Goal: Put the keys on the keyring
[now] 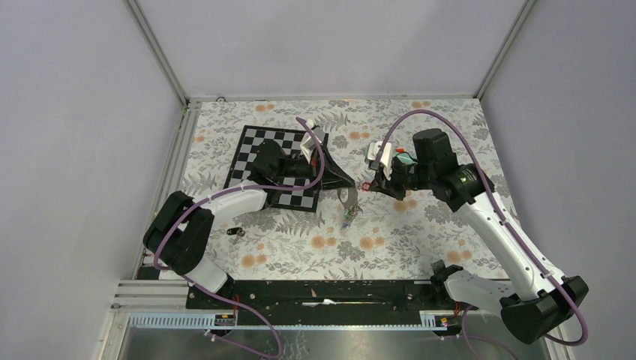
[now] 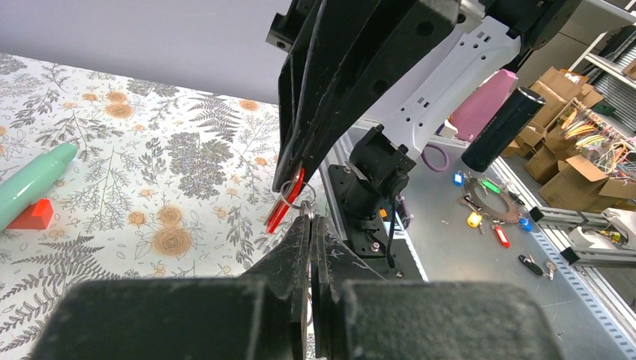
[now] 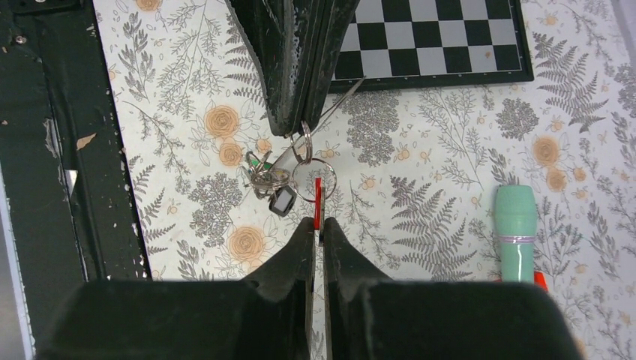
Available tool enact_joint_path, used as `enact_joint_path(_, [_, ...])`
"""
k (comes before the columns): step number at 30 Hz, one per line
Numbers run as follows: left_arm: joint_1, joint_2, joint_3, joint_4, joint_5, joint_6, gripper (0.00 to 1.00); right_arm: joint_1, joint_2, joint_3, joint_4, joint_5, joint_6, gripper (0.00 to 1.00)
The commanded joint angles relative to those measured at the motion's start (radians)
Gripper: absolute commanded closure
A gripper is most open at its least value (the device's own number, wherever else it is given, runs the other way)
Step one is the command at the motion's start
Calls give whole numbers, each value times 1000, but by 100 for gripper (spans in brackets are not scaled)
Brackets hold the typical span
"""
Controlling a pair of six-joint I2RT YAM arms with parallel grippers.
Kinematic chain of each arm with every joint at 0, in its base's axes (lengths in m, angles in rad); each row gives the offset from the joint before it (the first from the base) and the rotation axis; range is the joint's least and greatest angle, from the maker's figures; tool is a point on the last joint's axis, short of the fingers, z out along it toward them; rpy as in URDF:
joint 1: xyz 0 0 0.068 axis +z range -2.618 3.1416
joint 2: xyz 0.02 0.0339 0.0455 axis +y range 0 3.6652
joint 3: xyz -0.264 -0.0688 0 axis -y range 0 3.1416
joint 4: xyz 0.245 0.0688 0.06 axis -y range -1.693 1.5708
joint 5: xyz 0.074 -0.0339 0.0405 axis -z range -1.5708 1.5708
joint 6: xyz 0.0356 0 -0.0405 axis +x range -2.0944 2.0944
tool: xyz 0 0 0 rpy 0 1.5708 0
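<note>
So both arms met up over the middle of the floral tabletop (image 1: 420, 240), tips almost touching. The left tool (image 2: 310, 222) was clamped fully closed on the keyring (image 1: 346, 198), a thin grey wire loop that hung down from its tips above the tabletop. A bunch of keys (image 3: 264, 178) was already dangling on it, green and black tags in there as far as I could make out.

The right tool (image 3: 316, 226) was squeezed down narrow on the red-tagged key (image 3: 318, 199), gripping the plastic tag by one end and pointing it sideways and down toward the left tool. That key's small split ring (image 3: 313, 178) sat right up against the left tool's tips, beside the bunch. Whether it was actually on the wire or only touching it, I couldn't tell.

Other stuff: the chessboard (image 1: 255, 146) lay under the left arm at the back, a teal tube (image 3: 516, 225) with a red block under it lay off on the right arm's side, and one loose key (image 1: 236, 232) with a dark tag lay on the tabletop near the left arm's base, well apart from the action.
</note>
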Motion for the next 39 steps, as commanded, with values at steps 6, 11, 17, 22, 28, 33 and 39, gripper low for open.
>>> enact_joint_path(6, [-5,-31,19,-14,0,63,100,2,-1,85,-74,58,-23,100])
enact_joint_path(11, [-9,-25,23,-105,-17,139,100,17,13,117,-101,108,-24,100])
enact_joint_path(17, [-22,33,62,-167,-30,210,90,60,27,125,-128,232,-33,100])
enact_joint_path(22, [-22,74,89,-116,16,204,63,66,16,116,-125,247,-32,100])
enact_joint_path(28, [-2,97,101,-121,46,223,34,66,13,112,-128,229,-35,100])
enact_joint_path(33, [26,90,85,-154,57,283,22,83,22,121,-127,182,-19,100])
enact_joint_path(39, [93,38,39,-213,38,362,18,137,66,187,-133,83,37,100])
